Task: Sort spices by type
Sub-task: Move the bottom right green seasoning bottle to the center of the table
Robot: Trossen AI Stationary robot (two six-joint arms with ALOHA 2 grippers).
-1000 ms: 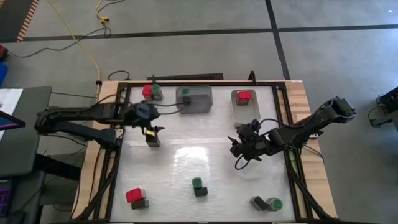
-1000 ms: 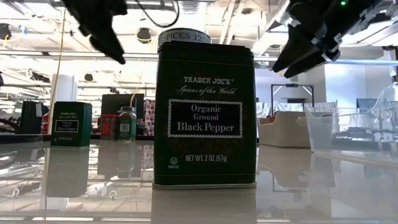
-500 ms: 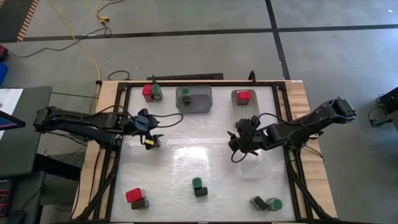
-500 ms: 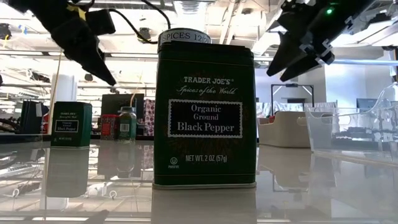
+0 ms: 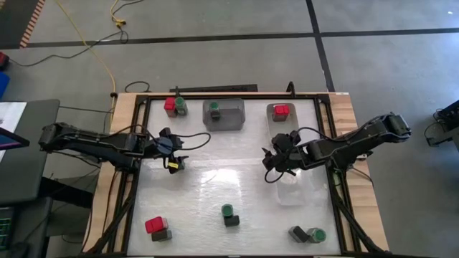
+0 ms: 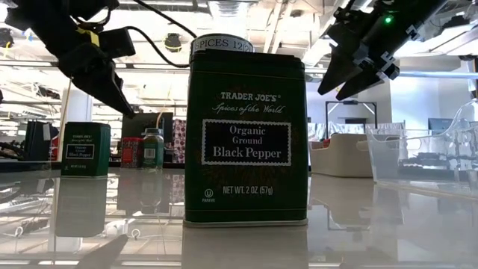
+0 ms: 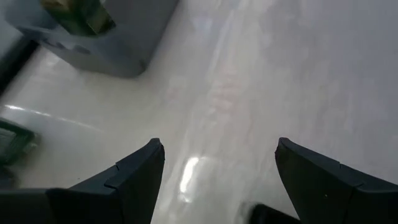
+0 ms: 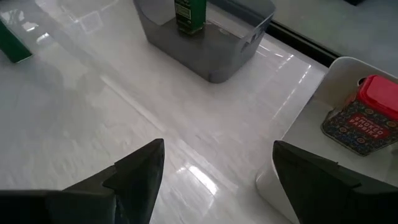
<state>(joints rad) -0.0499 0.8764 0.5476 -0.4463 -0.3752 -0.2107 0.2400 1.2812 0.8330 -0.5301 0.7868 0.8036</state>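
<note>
Both grippers hang open and empty over the desk [image 5: 215, 190]; the left gripper [image 5: 176, 163] is directly above a dark tin [image 5: 174, 165], making it the nearer arm, while the right gripper [image 5: 275, 166] hovers mid-desk beside the trays.

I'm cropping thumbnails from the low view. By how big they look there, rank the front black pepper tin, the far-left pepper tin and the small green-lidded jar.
1. Front black pepper tin, largest, but nearest the camera.
2. Far-left pepper tin.
3. Green-lidded jar, smallest.
</note>
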